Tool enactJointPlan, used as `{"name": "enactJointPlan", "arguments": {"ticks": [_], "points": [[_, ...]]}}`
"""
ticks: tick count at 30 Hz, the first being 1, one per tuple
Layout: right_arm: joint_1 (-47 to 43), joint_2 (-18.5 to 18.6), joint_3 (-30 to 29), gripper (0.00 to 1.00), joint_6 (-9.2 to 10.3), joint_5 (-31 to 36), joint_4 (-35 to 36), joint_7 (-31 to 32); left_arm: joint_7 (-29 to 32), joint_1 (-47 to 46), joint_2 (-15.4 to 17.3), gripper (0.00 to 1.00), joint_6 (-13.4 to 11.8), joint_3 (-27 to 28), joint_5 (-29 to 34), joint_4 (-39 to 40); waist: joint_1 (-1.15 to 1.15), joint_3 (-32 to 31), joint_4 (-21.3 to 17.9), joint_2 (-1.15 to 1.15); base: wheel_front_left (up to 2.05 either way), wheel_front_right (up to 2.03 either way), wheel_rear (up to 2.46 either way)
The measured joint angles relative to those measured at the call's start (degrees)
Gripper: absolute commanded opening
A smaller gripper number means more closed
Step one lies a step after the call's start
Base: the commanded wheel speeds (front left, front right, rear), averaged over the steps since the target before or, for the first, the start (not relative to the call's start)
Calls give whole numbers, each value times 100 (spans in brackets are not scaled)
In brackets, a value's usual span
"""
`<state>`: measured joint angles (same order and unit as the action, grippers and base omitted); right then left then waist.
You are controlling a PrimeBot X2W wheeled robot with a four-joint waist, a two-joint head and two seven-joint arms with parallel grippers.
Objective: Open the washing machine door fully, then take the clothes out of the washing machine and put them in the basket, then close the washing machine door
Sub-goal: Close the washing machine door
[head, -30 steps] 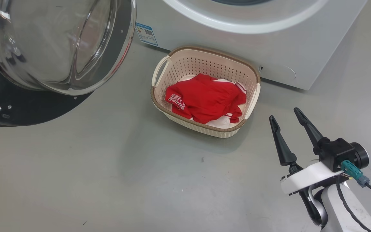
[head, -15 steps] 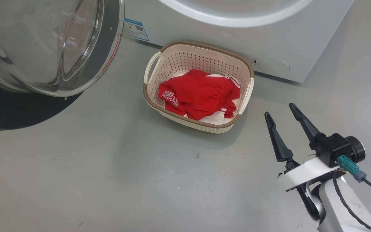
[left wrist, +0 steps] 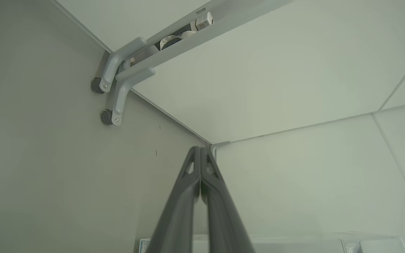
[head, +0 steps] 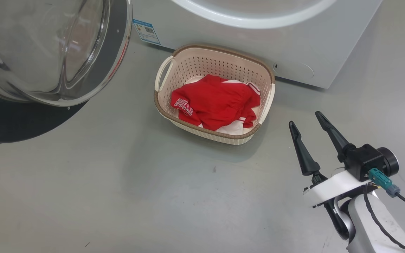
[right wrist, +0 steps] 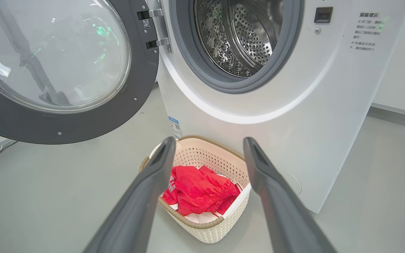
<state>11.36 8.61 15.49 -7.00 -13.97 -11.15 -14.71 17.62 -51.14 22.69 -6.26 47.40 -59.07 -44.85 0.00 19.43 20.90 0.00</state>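
Clothes are in the basket, red BULLS piece on top with a bit of white fabric underneath. The basket sits on the grey floor just in front of the washer. The door is swung wide open to the left. Right gripper hangs near the basket's right side, fingers spread, holding nothing. Left gripper has its fingers pressed together with nothing between them, pointing at a pale wall corner.
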Motion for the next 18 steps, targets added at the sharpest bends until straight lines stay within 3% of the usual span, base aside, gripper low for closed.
{"name": "enactJointPlan", "arguments": {"ticks": [7,18], "points": [[18,-1,11,100,0,-1,-30,0,416,-207,-37,0,-57,189,-299,-544,0,8,0,0,0,0,0],[54,0,16,100,0,-1,-45,0,1146,-292,-53,0,-58,-19,-293,-1065,0,-21,-18,0,0,0,0]]}}
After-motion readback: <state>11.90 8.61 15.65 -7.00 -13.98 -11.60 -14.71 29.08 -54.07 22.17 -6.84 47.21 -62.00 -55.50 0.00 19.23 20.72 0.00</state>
